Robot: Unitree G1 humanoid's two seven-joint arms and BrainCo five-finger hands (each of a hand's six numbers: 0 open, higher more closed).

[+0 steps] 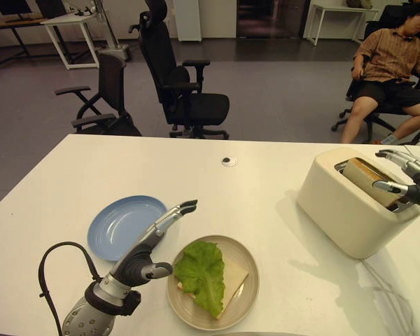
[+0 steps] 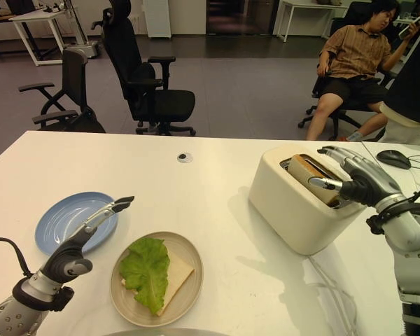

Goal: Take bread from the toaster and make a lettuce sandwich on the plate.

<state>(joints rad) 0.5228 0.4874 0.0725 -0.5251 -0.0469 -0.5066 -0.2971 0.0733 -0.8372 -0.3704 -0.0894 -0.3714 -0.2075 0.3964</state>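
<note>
Already a flat slice [image 2: 179, 273] of pale bread lies on the tan plate [image 2: 189, 246], with a ruffled green lettuce leaf [image 2: 145, 274] spread over its left half and hanging past its edge. This plate sits just right of the left robot hand [image 2: 77, 245]. An upright slice [image 2: 309, 171] with a browned crust stands in the slot of the cream, round-cornered toaster [image 2: 294, 210], rising a little above its top.

That left robot hand hovers with fingers stretched out straight and apart, holding nothing. Its fingertips [image 2: 120, 204] point forward over the gap between the tan plate and a shallow blue plate [image 2: 59, 224], which lies just to its left. The right robot hand [image 2: 360, 180] is at the toaster's top, right against the upright slice; whether it has clamped on that slice I cannot tell.

Everything rests on a white table [image 2: 217, 189]. A small round cable port [image 2: 185, 157] is set into it well ahead of the left robot hand, and a dark computer mouse [image 2: 392, 159] lies just beyond the right one, with thin cables [image 2: 336, 290] trailing beside the toaster. Past the table's far edge are black office chairs [image 2: 143, 91] on a grey floor [image 2: 245, 91].
</note>
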